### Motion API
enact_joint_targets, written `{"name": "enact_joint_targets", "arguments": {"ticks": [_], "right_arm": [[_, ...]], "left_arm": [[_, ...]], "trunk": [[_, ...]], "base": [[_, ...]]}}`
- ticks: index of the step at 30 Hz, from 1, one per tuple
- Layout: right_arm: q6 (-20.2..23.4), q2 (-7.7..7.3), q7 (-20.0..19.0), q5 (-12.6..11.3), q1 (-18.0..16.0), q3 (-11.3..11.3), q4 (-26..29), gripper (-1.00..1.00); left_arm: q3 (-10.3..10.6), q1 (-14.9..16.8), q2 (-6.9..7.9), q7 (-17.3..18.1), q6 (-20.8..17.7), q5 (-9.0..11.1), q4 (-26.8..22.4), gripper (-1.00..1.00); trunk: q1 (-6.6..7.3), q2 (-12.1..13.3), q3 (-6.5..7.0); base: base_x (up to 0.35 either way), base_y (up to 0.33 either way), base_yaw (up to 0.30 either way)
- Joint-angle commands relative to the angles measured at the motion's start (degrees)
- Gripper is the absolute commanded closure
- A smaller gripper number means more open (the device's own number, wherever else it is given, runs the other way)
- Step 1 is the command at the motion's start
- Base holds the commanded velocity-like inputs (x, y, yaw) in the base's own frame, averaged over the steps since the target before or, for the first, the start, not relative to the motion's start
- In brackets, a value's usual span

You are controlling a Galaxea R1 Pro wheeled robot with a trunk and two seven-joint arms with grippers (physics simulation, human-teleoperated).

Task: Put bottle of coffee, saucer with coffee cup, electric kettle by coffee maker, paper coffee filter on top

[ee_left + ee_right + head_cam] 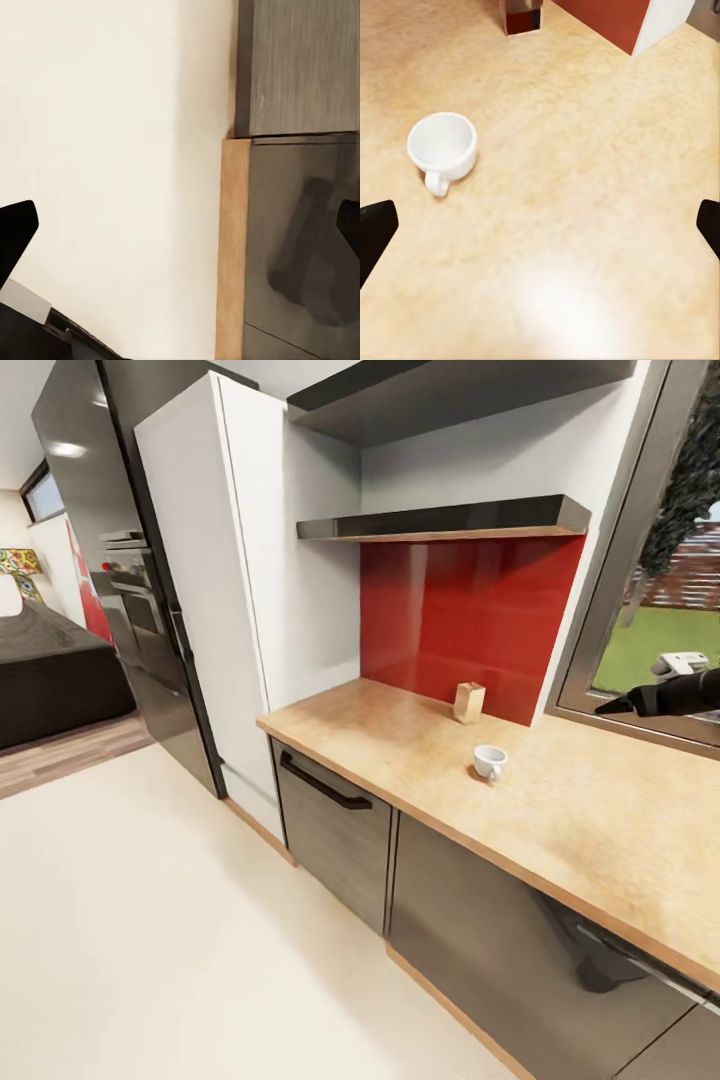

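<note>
Head view first: we see the coffee cup (490, 762) standing upright on the wooden countertop (600, 830), just in front of a small tan box (468, 702) by the red backsplash, with our right arm (668, 696) hovering well to its right. Through the right wrist, the right gripper (540, 232) has fingers spread wide and empty; the cup, handle toward us, lies ahead and off-centre. We judge the right arm nearer.
</note>
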State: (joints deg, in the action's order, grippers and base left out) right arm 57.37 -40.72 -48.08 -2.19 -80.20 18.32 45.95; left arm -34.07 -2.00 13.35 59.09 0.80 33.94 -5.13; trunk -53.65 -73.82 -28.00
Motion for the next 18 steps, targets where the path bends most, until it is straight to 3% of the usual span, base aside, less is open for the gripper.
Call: {"name": "enact_joint_targets", "arguments": {"ticks": [1, 18], "right_arm": [[0.3, -0.06, 0.0, -0.2, -0.1, 0.2, 0.0, -1.00], [0.2, 0.36, 0.1, -0.3, 0.1, 1.1, -0.4, -1.00]], "left_arm": [[0.4, 0.0, 0.00, 0.1, 0.1, 0.4, -0.1, -1.00], [0.4, 0.0, 0.00, 0.1, 0.1, 0.4, -0.1, -1.00]], "trunk": [[-0.03, 0.0, -0.05], [-0.03, 0.0, -0.05]], "base": [[0.236, 0.000, -0.035], [0.215, -0.024, -0.005]]}}
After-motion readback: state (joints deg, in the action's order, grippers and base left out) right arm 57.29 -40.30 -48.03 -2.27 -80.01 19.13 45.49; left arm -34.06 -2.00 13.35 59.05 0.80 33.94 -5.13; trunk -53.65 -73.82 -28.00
